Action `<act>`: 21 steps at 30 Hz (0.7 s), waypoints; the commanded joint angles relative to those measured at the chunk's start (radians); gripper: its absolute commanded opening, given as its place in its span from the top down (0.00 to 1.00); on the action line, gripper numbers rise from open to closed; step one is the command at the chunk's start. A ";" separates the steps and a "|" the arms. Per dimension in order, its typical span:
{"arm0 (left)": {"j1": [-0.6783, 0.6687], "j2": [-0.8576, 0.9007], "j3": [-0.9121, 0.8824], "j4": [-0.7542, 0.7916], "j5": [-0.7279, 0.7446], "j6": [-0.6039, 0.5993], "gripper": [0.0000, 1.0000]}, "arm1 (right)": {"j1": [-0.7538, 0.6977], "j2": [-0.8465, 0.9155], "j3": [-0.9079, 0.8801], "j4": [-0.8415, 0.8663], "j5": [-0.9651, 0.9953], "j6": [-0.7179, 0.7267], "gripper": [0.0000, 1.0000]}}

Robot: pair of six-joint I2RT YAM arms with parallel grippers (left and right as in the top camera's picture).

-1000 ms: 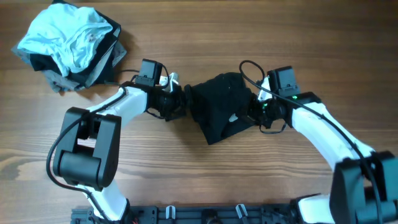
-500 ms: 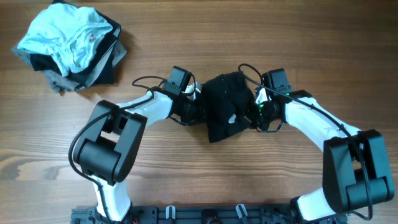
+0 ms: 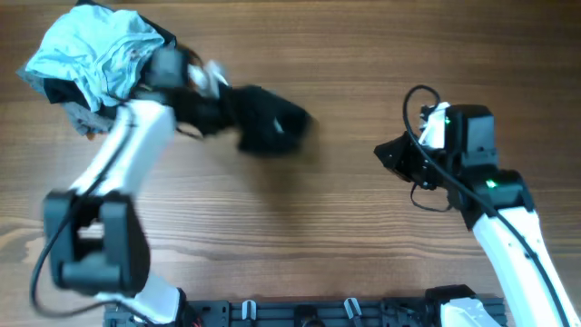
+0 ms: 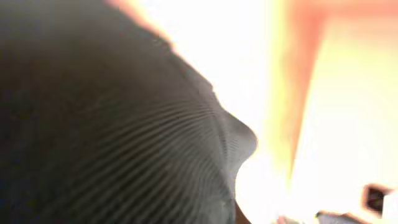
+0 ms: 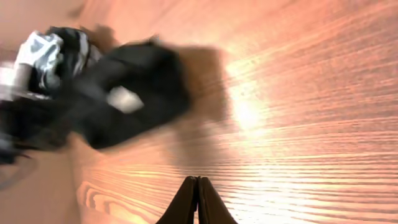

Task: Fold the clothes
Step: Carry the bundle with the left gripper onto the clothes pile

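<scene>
— Looking from overhead, where is the black shirt (image 3: 268,120)?

— It is showing as a bunched, blurred dark bundle over the upper middle of the wooden table (image 3: 318,227). It is just right of the left gripper (image 3: 218,107) and well apart from the right gripper (image 3: 388,153). It is hanging in the air above the wood.

— Is the left one gripping it?

— The left arm is reaching up and across from the near-left corner, and its tip is meeting the bundle's left edge. Blur is hiding the fingers there. In the left wrist view, ribbed black fabric is filling most of the frame, with glare beyond it. The jaws are clamping the cloth.

— And the right side?

— The right gripper is hovering over bare wood at the right, pointing left toward the shirt. In its own camera the two dark fingers (image 5: 188,202) are pressing together tip to tip, holding nothing.

— Is that view showing the shirt?

— Yes, it is hanging ahead in the upper left, smeared. A small white tag (image 5: 124,99) is showing on it, and a shadow is falling on the wood beside it.

— What else is lying about?

— A heap (image 3: 100,73) is sitting at the far-left corner. The light-blue garment (image 3: 91,50) is lying on top, and the grey garment (image 3: 86,123) is peeking out underneath. The left arm is passing just beside it.
</scene>
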 commanded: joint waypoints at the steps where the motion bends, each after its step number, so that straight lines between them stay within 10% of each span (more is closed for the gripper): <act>1: 0.188 -0.086 0.215 0.088 0.016 0.139 0.96 | -0.005 -0.002 0.004 -0.010 0.065 -0.018 0.91; 12: 0.523 0.163 0.243 0.382 -0.092 0.172 0.94 | -0.005 0.126 0.004 -0.087 0.089 -0.069 0.92; 20: 0.551 0.289 0.243 0.226 -0.148 0.180 0.00 | -0.005 0.126 0.004 -0.091 0.097 -0.069 0.92; 21: 0.552 0.280 0.243 0.213 -0.148 0.188 0.00 | -0.005 0.126 0.004 -0.091 0.099 -0.069 0.92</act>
